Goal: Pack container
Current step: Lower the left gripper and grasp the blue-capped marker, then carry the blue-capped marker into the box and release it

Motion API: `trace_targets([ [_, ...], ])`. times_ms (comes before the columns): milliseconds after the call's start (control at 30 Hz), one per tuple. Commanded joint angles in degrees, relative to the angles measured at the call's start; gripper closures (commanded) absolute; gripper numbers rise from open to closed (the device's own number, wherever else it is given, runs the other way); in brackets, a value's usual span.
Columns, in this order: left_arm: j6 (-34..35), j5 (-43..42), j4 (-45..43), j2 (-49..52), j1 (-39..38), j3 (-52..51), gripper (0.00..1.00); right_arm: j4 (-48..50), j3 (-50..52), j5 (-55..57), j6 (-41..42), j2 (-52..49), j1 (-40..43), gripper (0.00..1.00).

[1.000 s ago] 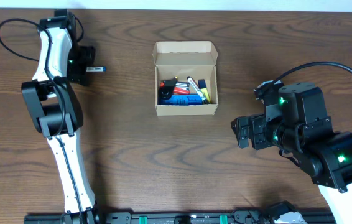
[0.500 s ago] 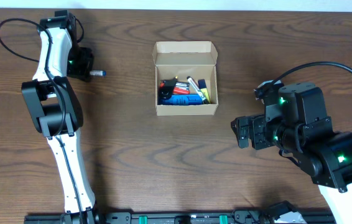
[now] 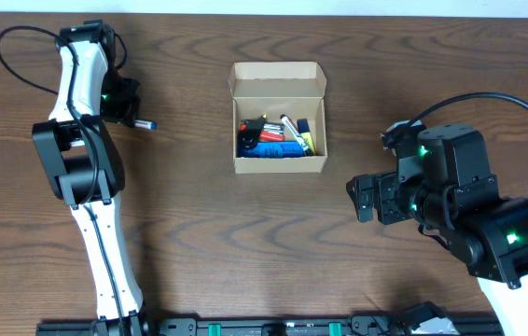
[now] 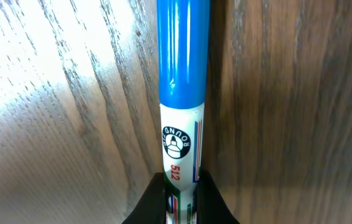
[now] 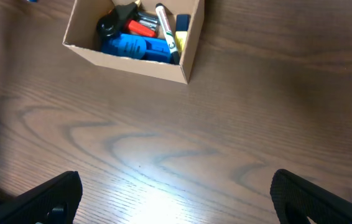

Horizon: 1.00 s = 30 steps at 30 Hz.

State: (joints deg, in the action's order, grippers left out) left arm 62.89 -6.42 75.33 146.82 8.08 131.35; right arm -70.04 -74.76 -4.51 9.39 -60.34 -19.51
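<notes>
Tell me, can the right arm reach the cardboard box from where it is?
Probably yes. The right end effector is open and empty, the box sits open just ahead of it, and only bare table lies between them.

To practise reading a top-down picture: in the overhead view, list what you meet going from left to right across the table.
left hand → blue-capped marker that it grips → open cardboard container → right hand
</notes>
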Motion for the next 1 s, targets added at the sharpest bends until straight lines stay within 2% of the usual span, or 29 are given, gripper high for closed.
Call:
trace_targets([
  [0,-8.24,1.31,0.13,-6.47,-1.09,0.94,0.94,-0.07,0.11,-0.02,-0.7,-0.04,0.35,0.01],
  [133,-20.37,1.46,-2.82,-12.7,-3.76,0.94,0.95,-0.04,0.11,-0.02,-0.7,-0.04,0.35,0.01],
  [333,-47.93,1.49,-7.78,-20.74,-11.74,0.94,0.94,-0.04,0.11,-0.02,-0.7,-0.04,0.35,0.01],
  [533,-72.48,1.42,-8.85,-22.62,-21.27,0.94,0.95,-0.07,0.11,-0.02,-0.7,-0.04,0.35,0.01],
  [667,-93.85,-2.78,-7.76,-22.08,-27.23,0.87,0.94,-0.07,0.11,-0.02,-0.7,-0.04,0.35,0.01],
  [733,-106.47,-6.1,-5.4,-21.94,-29.99,0.85,0.94,-0.04,0.11,-0.02,-0.7,-0.04,0.35,0.01],
  [833,-121.17,-8.11,-1.9,-21.88,-33.38,0.81,0.94,-0.07,0.11,-0.02,-0.7,-0.04,0.35,0.01],
  [967,-132.85,-8.11,0.72,-21.46,-36.54,0.72,0.94,-0.04,0.11,-0.02,-0.7,-0.04,0.35,0.01],
])
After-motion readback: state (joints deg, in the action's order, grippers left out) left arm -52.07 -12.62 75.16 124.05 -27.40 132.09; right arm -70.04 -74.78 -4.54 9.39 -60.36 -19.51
